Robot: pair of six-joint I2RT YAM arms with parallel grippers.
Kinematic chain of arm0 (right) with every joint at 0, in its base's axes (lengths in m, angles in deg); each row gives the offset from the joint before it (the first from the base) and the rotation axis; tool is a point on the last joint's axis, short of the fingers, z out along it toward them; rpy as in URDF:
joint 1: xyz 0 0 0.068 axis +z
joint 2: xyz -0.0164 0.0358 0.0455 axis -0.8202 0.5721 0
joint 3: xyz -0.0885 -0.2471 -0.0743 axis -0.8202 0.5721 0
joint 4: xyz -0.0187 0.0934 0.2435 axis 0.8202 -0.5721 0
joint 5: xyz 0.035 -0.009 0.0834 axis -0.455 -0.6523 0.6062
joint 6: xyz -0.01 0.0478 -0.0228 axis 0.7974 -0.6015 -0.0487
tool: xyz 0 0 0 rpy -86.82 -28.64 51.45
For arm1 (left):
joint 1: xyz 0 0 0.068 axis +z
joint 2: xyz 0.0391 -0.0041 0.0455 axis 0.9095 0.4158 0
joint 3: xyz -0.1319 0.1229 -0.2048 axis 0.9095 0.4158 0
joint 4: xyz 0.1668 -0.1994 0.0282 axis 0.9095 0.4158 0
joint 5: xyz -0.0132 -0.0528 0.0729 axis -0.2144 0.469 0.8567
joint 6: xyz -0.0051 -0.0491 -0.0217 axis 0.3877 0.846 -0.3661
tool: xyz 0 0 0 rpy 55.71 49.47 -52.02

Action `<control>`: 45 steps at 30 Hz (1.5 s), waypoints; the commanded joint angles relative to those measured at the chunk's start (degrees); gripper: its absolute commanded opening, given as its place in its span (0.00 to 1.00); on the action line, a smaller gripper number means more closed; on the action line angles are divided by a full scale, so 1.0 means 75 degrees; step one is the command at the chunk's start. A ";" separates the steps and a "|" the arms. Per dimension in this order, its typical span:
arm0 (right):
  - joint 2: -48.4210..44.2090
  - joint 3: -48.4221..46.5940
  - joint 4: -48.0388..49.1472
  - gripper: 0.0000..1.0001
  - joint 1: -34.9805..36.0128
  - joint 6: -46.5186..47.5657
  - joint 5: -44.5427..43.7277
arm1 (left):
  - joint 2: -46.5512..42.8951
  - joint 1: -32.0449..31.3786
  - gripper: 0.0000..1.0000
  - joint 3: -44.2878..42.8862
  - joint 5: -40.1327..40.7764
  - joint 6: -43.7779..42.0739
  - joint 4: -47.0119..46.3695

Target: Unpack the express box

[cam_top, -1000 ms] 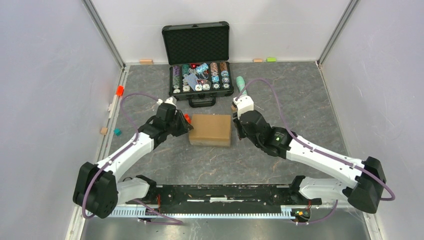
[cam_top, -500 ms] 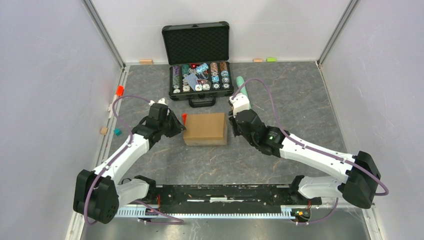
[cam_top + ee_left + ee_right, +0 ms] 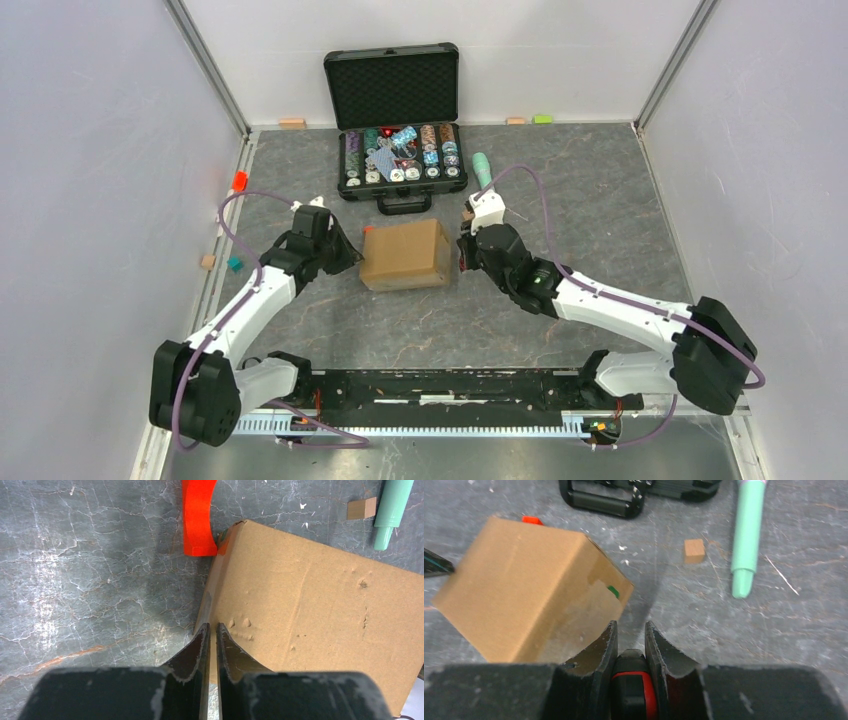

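The express box (image 3: 405,255) is a closed brown carton lying flat mid-table, turned slightly askew. It also shows in the left wrist view (image 3: 310,615) and the right wrist view (image 3: 524,590), where clear tape covers its end. My left gripper (image 3: 352,256) is shut and empty, its tips (image 3: 210,626) at the box's left edge. My right gripper (image 3: 462,256) is just off the box's right end. It (image 3: 631,625) is shut on a black-and-red tool (image 3: 631,680) held deep between the fingers.
An open black case of poker chips (image 3: 400,130) stands behind the box. A red arch block (image 3: 199,515) touches the box's far left corner. A green marker (image 3: 746,535) and a small wooden cube (image 3: 694,550) lie at the right rear. Small blocks line the left wall (image 3: 238,181).
The box has slid left and turned a little counterclockwise. My right gripper followed it left at its right end. My left gripper drew back to the left.
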State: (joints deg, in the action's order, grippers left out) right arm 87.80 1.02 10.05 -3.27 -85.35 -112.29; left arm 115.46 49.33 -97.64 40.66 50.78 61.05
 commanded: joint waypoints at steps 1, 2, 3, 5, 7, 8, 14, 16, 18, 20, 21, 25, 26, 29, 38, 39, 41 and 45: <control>0.0331 -0.0017 0.1676 0.00 0.0004 -0.0347 0.0348 | 0.0498 -0.0022 0.02 0.0265 0.0110 -0.0527 0.1285; 0.0409 -0.0072 0.1711 0.00 0.0003 -0.0407 0.0346 | 0.0507 -0.0025 0.02 0.0246 0.0137 -0.0523 0.1289; 0.0480 -0.0093 0.1791 0.00 0.0003 -0.0441 0.0339 | 0.0503 -0.0022 0.02 0.0245 0.0140 -0.0525 0.1288; 0.0545 -0.0134 0.1820 0.00 0.0005 -0.0537 0.0282 | 0.0485 -0.0022 0.02 0.0232 0.0190 -0.0523 0.1315; 0.0508 -0.0080 0.1823 0.00 -0.0001 -0.0670 0.0121 | 0.0488 -0.0022 0.02 0.0193 0.0284 -0.0572 0.1406; 0.0444 -0.0034 0.1835 0.00 0.0003 -0.0711 0.0089 | 0.0488 -0.0022 0.02 0.0195 0.0343 -0.0576 0.1436; 0.0015 0.0331 0.2200 0.00 -0.0003 -0.0913 0.0263 | 0.0563 -0.0021 0.02 0.0205 0.0403 -0.0557 0.1487; -0.0035 0.0309 0.2341 0.00 0.0002 -0.0928 0.0498 | 0.0555 -0.0015 0.02 0.0174 0.0374 -0.0571 0.1488; -0.0024 0.0232 0.2386 0.00 0.0003 -0.0929 0.0706 | 0.0589 -0.0022 0.02 0.0127 0.0299 -0.0598 0.1484; 0.0028 0.0123 0.2441 0.00 0.0012 -0.0916 0.0897 | 0.0618 -0.0025 0.04 0.0071 0.0217 -0.0624 0.1477; 0.0061 0.0070 0.2464 0.00 0.0023 -0.0878 0.0972 | 0.0643 -0.0019 0.05 0.0036 0.0182 -0.0654 0.1470; 0.0243 -0.0114 0.2481 0.00 0.0050 -0.0734 0.1067 | 0.0681 -0.0027 0.10 -0.0088 0.0049 -0.0646 0.1306; 0.0268 -0.0142 0.2486 0.00 0.0053 -0.0697 0.1090 | 0.0708 -0.0043 0.10 -0.0151 0.0057 -0.0646 0.1301; 0.0278 -0.0195 0.2499 0.00 0.0053 -0.0642 0.1115 | 0.0695 -0.0045 0.11 -0.0329 0.0291 -0.0718 0.1516; 0.0426 -0.0497 0.2404 0.00 0.0044 -0.0527 0.1252 | -0.0293 -0.0045 0.28 -0.1113 0.1789 -0.0903 0.2658; 0.0451 -0.0520 0.2412 0.00 0.0053 -0.0510 0.1274 | -0.0333 -0.0045 0.33 -0.1202 0.1783 -0.0921 0.2660; 0.0490 -0.0567 0.2426 0.00 0.0049 -0.0508 0.1293 | -0.0220 -0.0045 0.45 -0.1385 0.1660 -0.0960 0.2566; 0.0589 -0.0734 0.2463 0.00 0.0050 -0.0449 0.1352 | 0.0391 -0.0045 0.63 -0.1617 0.1183 -0.0814 0.1863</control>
State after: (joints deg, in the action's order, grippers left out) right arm 91.74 -0.49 24.24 -3.09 -89.66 -103.11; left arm 114.81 49.18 -107.06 50.86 45.58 78.76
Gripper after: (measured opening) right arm 0.269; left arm 0.586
